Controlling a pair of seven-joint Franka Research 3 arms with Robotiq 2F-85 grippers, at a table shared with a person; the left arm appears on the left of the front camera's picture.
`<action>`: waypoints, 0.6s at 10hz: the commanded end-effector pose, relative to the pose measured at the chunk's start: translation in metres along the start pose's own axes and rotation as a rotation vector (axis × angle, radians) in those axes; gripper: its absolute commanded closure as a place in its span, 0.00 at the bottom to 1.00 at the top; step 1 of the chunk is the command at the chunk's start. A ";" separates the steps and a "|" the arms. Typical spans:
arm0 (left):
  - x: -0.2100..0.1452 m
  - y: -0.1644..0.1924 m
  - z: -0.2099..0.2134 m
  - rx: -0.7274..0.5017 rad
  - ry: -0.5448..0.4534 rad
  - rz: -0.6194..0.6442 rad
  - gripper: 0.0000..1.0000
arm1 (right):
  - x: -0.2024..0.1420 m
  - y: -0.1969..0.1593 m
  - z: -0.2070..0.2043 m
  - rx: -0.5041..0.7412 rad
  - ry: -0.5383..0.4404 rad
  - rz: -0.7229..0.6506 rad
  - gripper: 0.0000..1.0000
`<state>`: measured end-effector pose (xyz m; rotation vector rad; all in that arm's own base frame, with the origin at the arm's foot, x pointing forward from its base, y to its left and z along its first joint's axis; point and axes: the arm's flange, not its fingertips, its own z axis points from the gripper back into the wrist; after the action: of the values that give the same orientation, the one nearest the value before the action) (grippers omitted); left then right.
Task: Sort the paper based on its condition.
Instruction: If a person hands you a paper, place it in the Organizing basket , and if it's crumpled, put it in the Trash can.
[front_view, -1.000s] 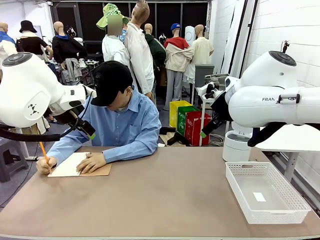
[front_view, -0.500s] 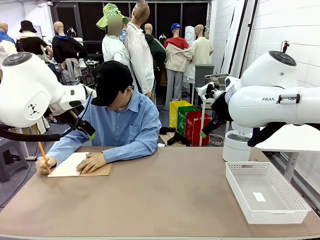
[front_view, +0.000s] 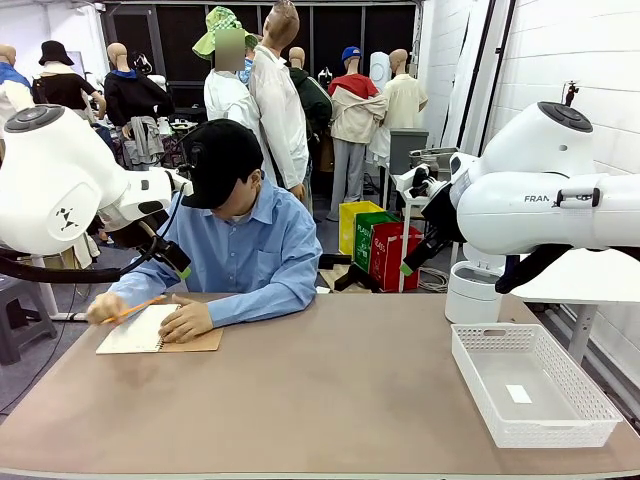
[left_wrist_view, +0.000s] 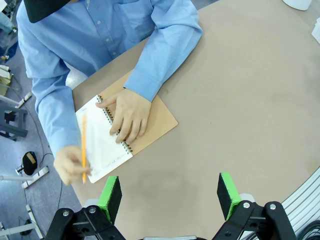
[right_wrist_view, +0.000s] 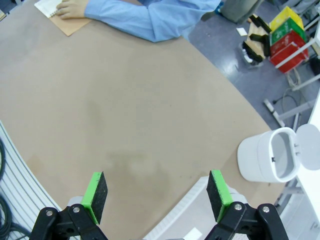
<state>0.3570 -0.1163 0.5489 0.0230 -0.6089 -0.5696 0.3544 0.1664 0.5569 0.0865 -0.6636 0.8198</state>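
The paper as a loose sheet is out of view. At the table's far left a person leans over a spiral notebook (front_view: 136, 334) with a brown cover. One hand (left_wrist_view: 128, 114) rests flat on its cover and binding, and the other holds an orange pencil (left_wrist_view: 83, 146) over the white page. My left gripper (left_wrist_view: 170, 194) hangs high above the table near the notebook, open and holding nothing. My right gripper (right_wrist_view: 157, 192) is also open, with nothing between its pads, high over the right half of the tabletop (right_wrist_view: 125, 105).
A white mesh basket (front_view: 588, 388) stands at the right front with a tiny white scrap (front_view: 518, 394) inside. On the table at its back right edge stands a white lidded bin (right_wrist_view: 272, 156). Red, green and yellow bins (front_view: 385, 250) sit on the floor behind.
The person's pencil hand has lifted off the page and moved right, and the pencil now lies nearly level above the notebook. Both arms are still.
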 end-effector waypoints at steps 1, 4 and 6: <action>0.000 0.000 0.000 -0.003 -0.001 0.002 0.00 | 0.000 0.000 -0.001 0.000 0.002 0.000 0.00; 0.000 0.000 0.000 -0.003 -0.001 0.002 0.00 | 0.000 0.000 -0.001 0.000 0.002 0.000 0.00; 0.000 0.000 0.000 -0.003 -0.001 0.002 0.00 | 0.000 0.000 -0.001 0.000 0.002 0.000 0.00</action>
<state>0.3570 -0.1163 0.5489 0.0230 -0.6089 -0.5696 0.3544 0.1664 0.5569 0.0865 -0.6636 0.8198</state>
